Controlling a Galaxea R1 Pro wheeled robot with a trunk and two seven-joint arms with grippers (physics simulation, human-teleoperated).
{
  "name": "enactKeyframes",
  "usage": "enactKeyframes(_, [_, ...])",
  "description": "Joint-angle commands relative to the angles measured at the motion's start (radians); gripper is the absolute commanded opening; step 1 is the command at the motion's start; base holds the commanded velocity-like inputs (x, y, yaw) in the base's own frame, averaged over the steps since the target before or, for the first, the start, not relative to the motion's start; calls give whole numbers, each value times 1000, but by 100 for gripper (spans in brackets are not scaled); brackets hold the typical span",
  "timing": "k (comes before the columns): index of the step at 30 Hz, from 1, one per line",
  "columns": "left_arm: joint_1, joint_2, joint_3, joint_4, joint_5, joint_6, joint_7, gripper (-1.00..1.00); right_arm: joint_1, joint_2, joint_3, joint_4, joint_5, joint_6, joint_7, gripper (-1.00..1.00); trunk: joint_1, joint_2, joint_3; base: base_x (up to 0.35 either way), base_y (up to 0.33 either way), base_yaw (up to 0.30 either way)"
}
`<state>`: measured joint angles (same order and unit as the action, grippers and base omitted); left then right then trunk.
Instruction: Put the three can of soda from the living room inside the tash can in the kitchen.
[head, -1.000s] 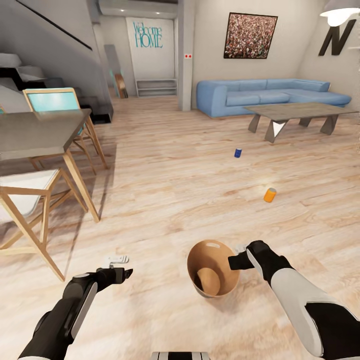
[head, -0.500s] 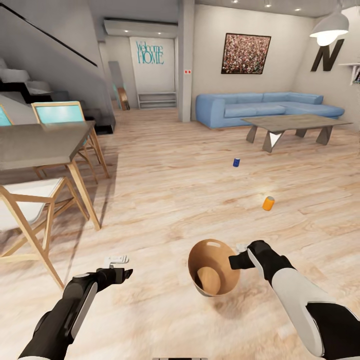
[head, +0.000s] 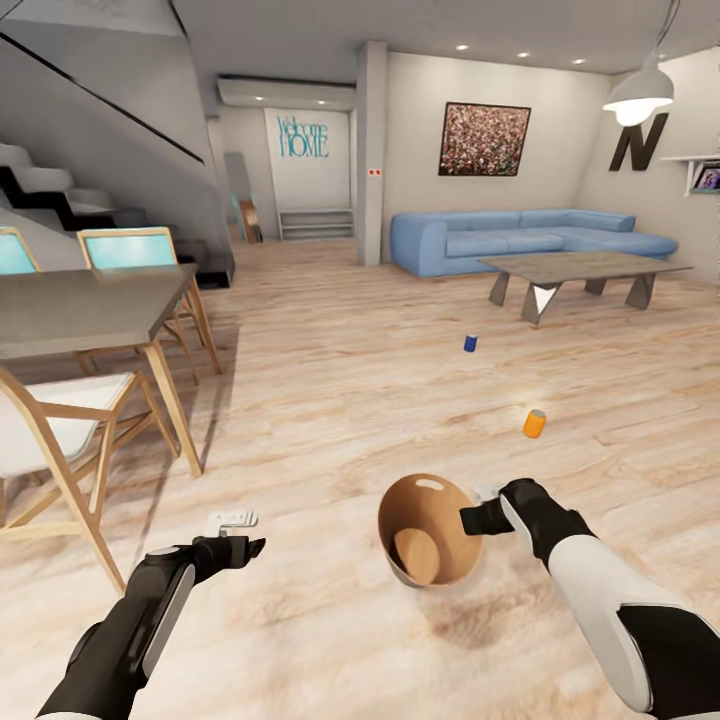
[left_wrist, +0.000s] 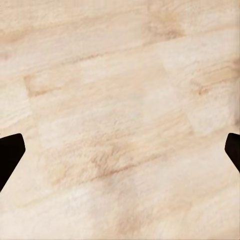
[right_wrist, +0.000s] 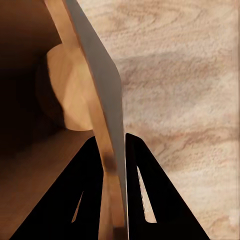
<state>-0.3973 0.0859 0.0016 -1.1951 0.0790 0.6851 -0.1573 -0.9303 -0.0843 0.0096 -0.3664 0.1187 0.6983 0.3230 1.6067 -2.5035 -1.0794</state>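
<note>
The right gripper (head: 478, 512) is clamped on the rim of the trash can (head: 412, 520); in the right wrist view its two dark fingers (right_wrist: 90, 190) pinch the wall (right_wrist: 100, 100), one inside the tan-brown bowl and one outside on the grey face. In the head view the can hangs tilted, mouth toward the camera, at about 6 o'clock, above the wooden floor (head: 330, 400), with a slot cut-out showing near its far rim.

The left gripper (head: 232, 530) sits at about 7 o'clock, holding nothing; in the left wrist view its dark fingertips (left_wrist: 10, 155) stand wide apart over bare planks.

Out from the can, toward 1 o'clock, an orange soda can (head: 535, 423) lies on the floor, and farther on a dark blue soda can (head: 470, 343) stands upright. Beyond them are the coffee table (head: 580, 268) and the blue sofa (head: 500, 235) of the living room. A dining table (head: 90, 305) with wooden chairs (head: 60, 440) fills 9 to 10 o'clock, a staircase (head: 50, 190) behind it.
</note>
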Motion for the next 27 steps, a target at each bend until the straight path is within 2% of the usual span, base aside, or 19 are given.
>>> enactKeyframes(1, [0, 0, 0, 0, -1, 0, 0, 100, 0, -2, -5, -1, -18, 3, 14, -100, 0, 0, 4, 0, 0, 0])
enactKeyframes(15, [0, 1, 4, 24, -8, 4, 2, 100, 0, -4, -5, -2, -19, 3, 25, -100, -7, 4, 58, 0, 0, 0])
enactKeyframes(17, [1, 4, 6, 54, -6, 3, 1, 100, 0, -4, -4, -2, -19, 3, 25, -100, -15, 18, 64, 0, 0, 0])
enactKeyframes(19, [1, 7, 7, 135, -4, -12, 1, 100, 0, -4, -4, -3, -19, 3, 26, -100, -22, 32, 71, 0, 0, 0])
enactKeyframes(23, [1, 9, 7, 234, -9, -69, 3, 100, 0, -4, -3, -17, -19, 3, 26, -100, -38, 60, 83, 0, 0, 0])
enactKeyframes(27, [1, 10, 6, 279, -11, -115, 1, 100, 1, -4, -2, -23, -19, 3, 26, -100, -53, 88, 96, 0, 0, 0])
